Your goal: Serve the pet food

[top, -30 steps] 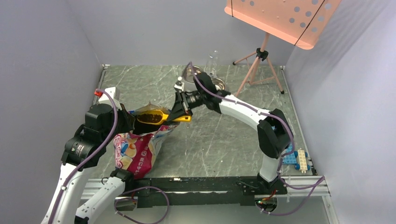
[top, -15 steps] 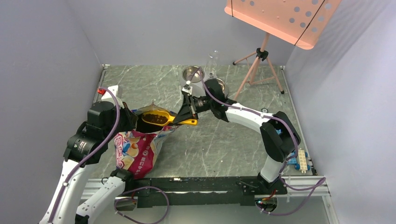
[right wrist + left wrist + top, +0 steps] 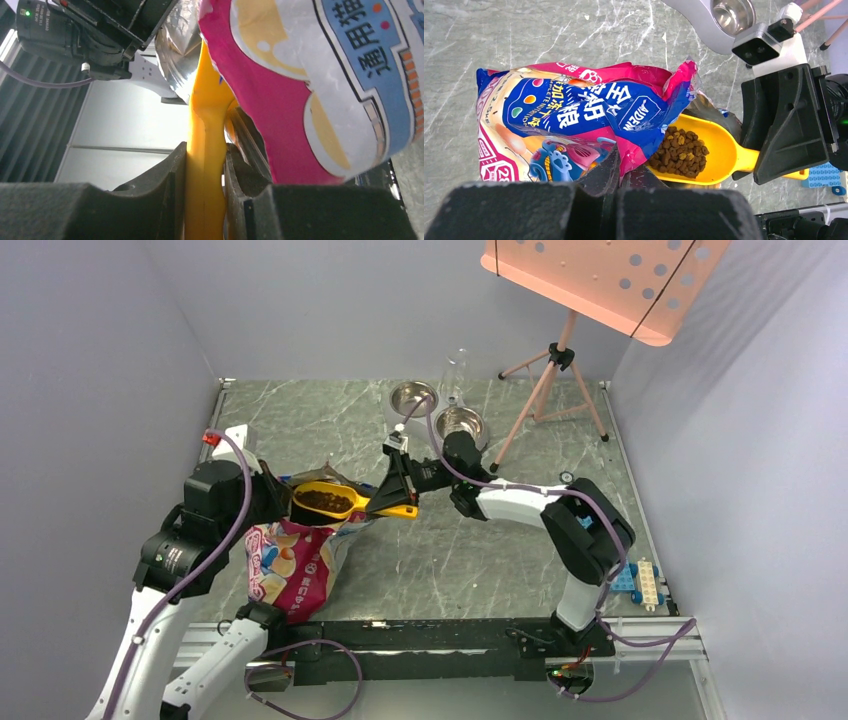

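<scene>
Kibble (image 3: 679,152) lies level in the yellow scoop (image 3: 724,150), its handle clamped between the jaws of the right gripper (image 3: 205,170), while the left gripper (image 3: 618,167) pinches the bag (image 3: 574,105) rim, apparently to keep it open.

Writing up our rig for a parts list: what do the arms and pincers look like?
The left arm and right arm have white links, bulky black joints and a purple cable each. The left pincer and right pincer are black with two blocky fingers.
</scene>
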You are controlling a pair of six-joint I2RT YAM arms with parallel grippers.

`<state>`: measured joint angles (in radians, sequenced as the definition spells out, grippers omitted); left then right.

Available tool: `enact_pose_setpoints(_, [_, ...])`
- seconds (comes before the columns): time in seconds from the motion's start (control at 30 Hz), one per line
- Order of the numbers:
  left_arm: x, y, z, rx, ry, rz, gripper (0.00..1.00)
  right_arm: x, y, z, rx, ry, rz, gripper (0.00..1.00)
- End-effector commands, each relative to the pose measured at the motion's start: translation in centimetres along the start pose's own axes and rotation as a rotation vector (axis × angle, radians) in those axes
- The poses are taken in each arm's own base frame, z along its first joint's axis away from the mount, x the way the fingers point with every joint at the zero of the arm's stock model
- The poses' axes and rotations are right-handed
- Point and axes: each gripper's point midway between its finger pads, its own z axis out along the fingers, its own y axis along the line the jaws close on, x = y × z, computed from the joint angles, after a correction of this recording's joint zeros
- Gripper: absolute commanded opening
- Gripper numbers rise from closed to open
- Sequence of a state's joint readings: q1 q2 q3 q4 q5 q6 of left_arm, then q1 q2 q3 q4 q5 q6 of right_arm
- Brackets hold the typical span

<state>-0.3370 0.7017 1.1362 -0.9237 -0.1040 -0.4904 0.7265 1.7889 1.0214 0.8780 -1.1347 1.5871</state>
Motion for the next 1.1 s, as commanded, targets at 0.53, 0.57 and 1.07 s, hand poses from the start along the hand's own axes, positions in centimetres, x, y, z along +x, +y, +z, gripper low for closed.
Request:
enact_pose_setpoints(0.53, [-2.2,0.1,0.1,-0.063,-0.057,-0.106,0.0,5.4,8.0,-5.0,-0.02,-0.077,-0.248,0.0])
enact_pose_setpoints(0.57, [-2.0,0.1,0.2,-0.063,-0.052,-0.105,0.0,5.2,8.5,-5.5,-0.019,-0.097,-0.259,0.0])
enact_pose_setpoints(1.07, [-2.6,-1.0,0.0,-0.025,-0.034,-0.092,0.0,-8.5,8.9,-17.1,-0.001,-0.627,-0.268,0.0])
